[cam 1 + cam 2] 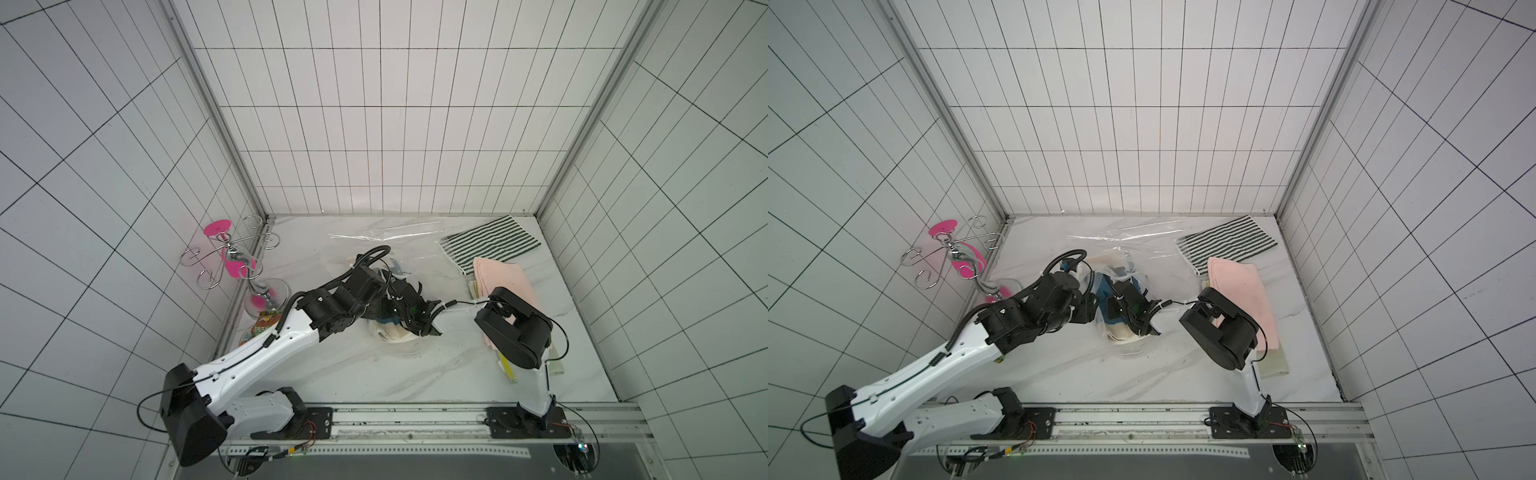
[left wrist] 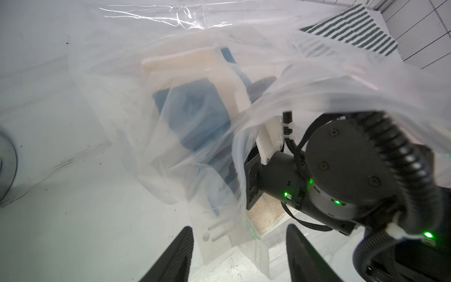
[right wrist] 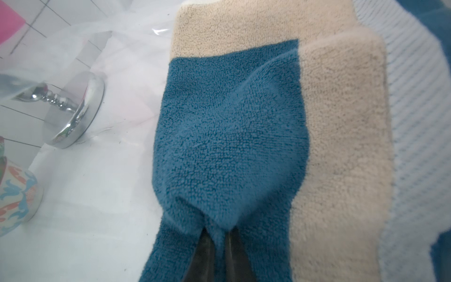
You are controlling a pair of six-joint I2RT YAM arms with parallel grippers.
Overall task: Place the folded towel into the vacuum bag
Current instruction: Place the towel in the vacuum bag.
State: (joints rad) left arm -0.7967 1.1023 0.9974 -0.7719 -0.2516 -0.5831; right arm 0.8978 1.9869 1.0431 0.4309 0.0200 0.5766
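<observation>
Pink towel (image 1: 505, 278), teal towel (image 3: 229, 136), green-and-white striped towel (image 1: 490, 243)

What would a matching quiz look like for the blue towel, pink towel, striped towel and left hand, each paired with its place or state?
Things:
1. blue towel
2. pink towel
3. striped towel
4. left hand

Places or states:
a. in the far right corner
b. open
c. pinched by the right hand
d. partly under the right arm

Pairs: 1-c, 2-d, 3-a, 4-b
</observation>
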